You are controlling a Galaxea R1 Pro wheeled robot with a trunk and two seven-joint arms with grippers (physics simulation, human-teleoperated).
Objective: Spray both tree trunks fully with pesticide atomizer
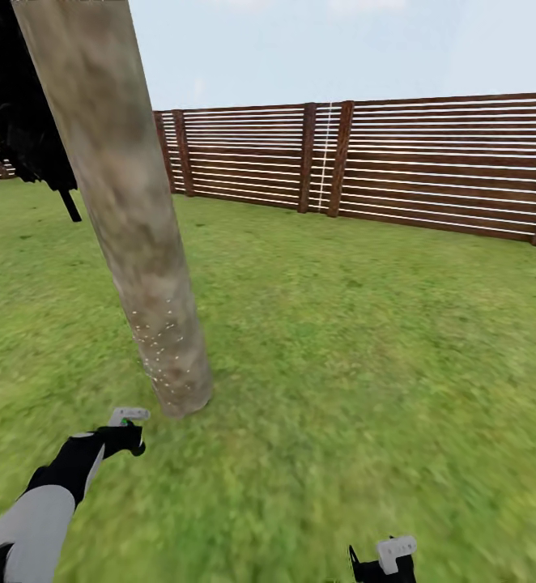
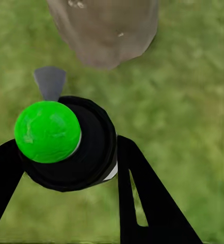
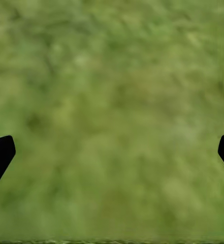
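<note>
A thick, pale grey-brown mottled tree trunk (image 1: pixel 122 210) rises from the lawn at left, and small white specks dot its lowest part. My left gripper (image 1: pixel 125 437) is low and just in front of the trunk's base, shut on the pesticide atomizer (image 1: pixel 129 415). In the left wrist view the atomizer (image 2: pixel 86 152) is a dark round bottle with a green top and a grey nozzle. It sits between my black fingers (image 2: pixel 142 193), with the trunk's base (image 2: pixel 104 30) close beyond. My right gripper (image 3: pixel 112 152) hangs open over bare grass, at the bottom edge of the head view (image 1: pixel 381 563).
A brown horizontal-slat wooden fence (image 1: pixel 430 162) bounds the green lawn (image 1: pixel 365 340) across the back and right. A dark-foliaged tree (image 1: pixel 17 105) stands behind the trunk at far left. Open grass stretches to the right of the trunk.
</note>
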